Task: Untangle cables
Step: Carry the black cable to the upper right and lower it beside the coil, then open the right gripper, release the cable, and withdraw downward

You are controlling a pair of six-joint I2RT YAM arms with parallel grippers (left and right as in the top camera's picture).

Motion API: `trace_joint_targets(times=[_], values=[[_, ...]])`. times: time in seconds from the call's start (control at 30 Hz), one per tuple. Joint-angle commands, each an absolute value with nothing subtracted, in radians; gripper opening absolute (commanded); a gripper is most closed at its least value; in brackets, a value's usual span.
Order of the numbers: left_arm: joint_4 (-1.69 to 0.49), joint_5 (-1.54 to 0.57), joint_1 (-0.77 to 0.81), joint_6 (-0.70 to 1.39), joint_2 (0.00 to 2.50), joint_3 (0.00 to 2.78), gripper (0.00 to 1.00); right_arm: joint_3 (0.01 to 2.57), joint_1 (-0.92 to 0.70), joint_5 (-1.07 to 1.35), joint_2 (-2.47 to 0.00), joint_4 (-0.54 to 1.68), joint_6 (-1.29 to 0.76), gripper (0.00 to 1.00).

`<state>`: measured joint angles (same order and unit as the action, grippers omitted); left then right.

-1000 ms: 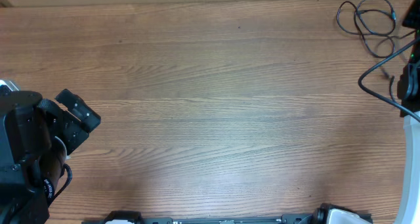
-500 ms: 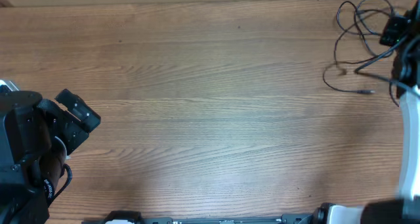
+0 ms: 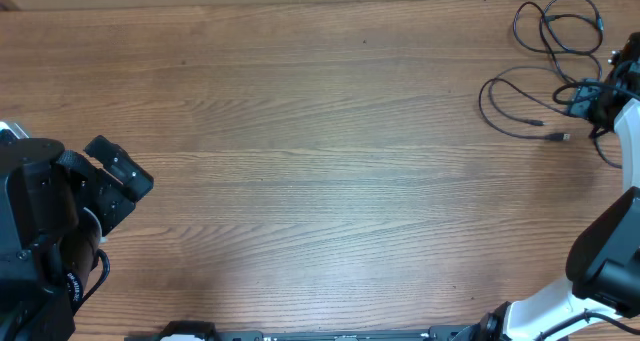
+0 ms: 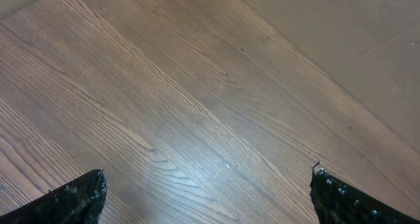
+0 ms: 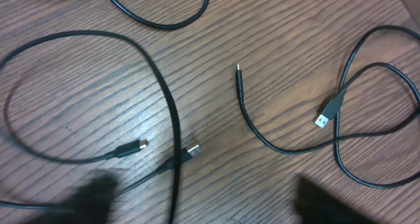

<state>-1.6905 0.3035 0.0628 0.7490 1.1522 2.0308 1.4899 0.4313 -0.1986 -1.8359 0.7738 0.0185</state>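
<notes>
Overhead cam looks straight down at the whole table [image 3: 320, 181] from pretty high up. Left wrist cam sits high, tilted across bare wood toward a table edge, with the left end effector [image 4: 207, 184] tips poking into the bottom corners. Right wrist cam is close over the cables [image 5: 176, 129], the same bunch overhead catches top right.

Four plug ends [image 5: 323, 119] show among the cables [image 5: 168, 98] (their own number stays unclear). Two arms [image 3: 40, 221], one table [image 3: 320, 181].

cables [image 5: 176, 125] loose on table [image 5: 282, 27] | end effector [image 5: 213, 199] blurred, apparently apart
</notes>
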Motion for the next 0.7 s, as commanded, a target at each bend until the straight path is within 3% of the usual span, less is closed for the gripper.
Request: trace_joint_targets(times=[0.0, 0.3, 0.67], values=[[-1.689, 0.317, 0.053, 0.733, 1.152, 2.035, 1.00, 1.494, 0.429, -0.200, -1.821, 0.778, 0.002, 1.00], [-1.689, 0.317, 0.053, 0.733, 1.152, 2.035, 1.00, 1.543, 0.425, -0.176, -1.737, 0.855, -0.110, 1.00], [-1.689, 0.317, 0.053, 0.733, 1.152, 2.035, 1.00, 1.574, 0.425, 0.169, -1.378, 1.055, -0.109, 1.00]])
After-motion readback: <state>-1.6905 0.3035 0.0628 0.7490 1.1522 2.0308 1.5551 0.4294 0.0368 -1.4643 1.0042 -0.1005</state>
